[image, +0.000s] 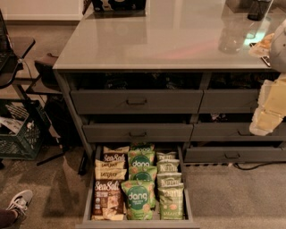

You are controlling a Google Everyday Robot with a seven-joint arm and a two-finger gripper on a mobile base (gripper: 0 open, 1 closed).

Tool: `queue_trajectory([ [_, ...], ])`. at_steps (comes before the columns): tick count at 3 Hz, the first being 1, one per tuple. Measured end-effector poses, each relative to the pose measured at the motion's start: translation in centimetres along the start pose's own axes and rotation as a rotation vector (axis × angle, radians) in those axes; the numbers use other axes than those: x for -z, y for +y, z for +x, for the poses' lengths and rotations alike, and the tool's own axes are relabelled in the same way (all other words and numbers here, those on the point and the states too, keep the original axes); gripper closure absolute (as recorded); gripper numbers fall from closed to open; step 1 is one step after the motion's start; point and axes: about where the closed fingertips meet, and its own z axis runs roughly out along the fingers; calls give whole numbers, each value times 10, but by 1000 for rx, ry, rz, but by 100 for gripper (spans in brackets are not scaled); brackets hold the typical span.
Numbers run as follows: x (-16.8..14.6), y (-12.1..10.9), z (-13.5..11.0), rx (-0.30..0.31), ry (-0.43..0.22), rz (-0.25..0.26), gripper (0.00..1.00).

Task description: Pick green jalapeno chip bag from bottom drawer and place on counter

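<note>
The bottom drawer (88, 197) is pulled open at the lower middle of the camera view. It holds three columns of snack bags. The right column is several pale olive-green jalapeno chip bags, the front one (171, 202) standing nearest the drawer's front wall. Bright green "dang" bags (138, 197) fill the middle column and brown "Sea Salt" bags (107, 197) the left one. The glossy grey counter (170, 40) tops the cabinet. My gripper (269, 112) hangs at the right edge, in front of the upper right drawers, well above and to the right of the open drawer.
Closed grey drawers (136, 102) sit above the open one. A dark box (118, 4) and a black mesh cup (259, 9) stand at the counter's back. A dark green crate (20, 134) and a chair stand left. A person's shoe (18, 201) is at the bottom left.
</note>
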Motion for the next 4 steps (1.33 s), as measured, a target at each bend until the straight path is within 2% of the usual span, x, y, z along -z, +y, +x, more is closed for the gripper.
queue_trajectory([
  [1, 0, 0, 0, 0, 0, 0, 0],
  [2, -23, 7, -5, -9, -34, -10, 0],
  [3, -76, 30, -17, -43, -90, -35, 0],
  [4, -169, 52, -23, -121, -121, -116, 0],
])
